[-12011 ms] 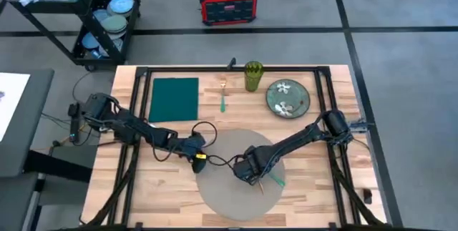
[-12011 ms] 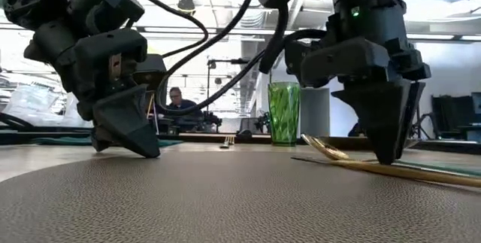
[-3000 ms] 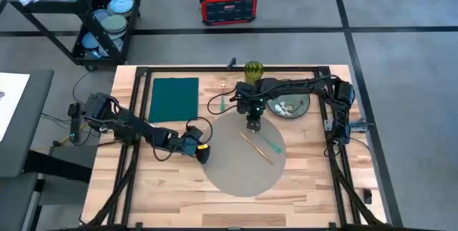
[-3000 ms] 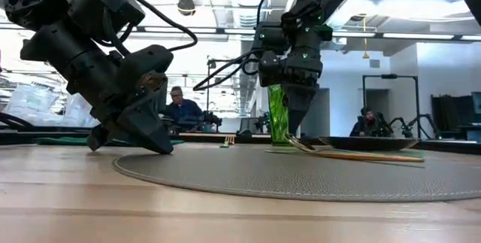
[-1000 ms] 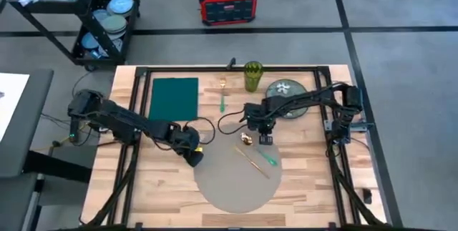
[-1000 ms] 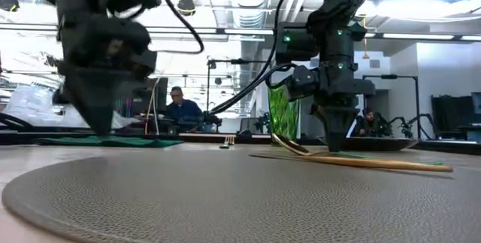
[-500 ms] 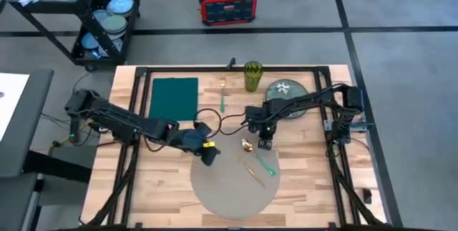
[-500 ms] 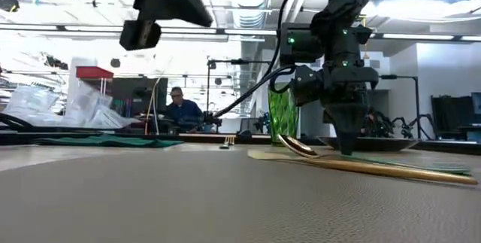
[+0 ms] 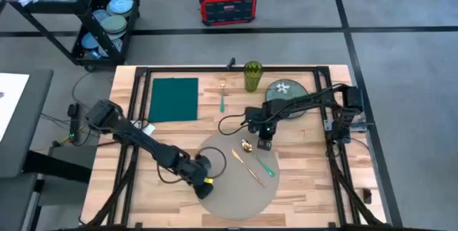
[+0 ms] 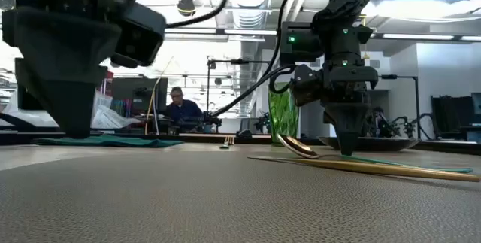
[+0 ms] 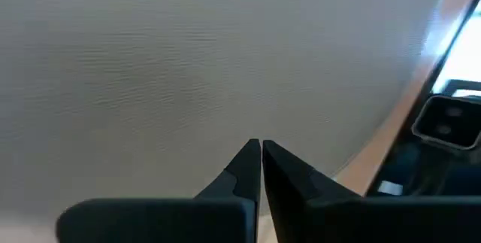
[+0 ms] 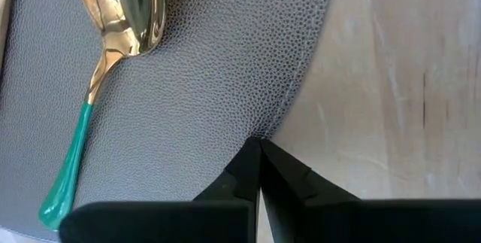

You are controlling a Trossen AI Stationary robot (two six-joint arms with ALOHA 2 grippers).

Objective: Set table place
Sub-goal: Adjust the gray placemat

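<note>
Two dark tools hold closed tips, the left above and the right down on the large round grey placemat [image 9: 240,174], which lies toward the near edge of the light wooden surface [image 9: 308,181]. Nearest, the left tool [image 9: 205,186] grips nothing. Farther in, the right tool [image 9: 265,144] pins the mat's far rim beside a gold, green-handled spoon [image 12: 113,55].

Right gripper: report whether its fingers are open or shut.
Shut. In the right wrist view the right gripper shows its two dark fingertips pressed together with no gap, tips at the edge of the grey placemat, holding nothing.
</note>
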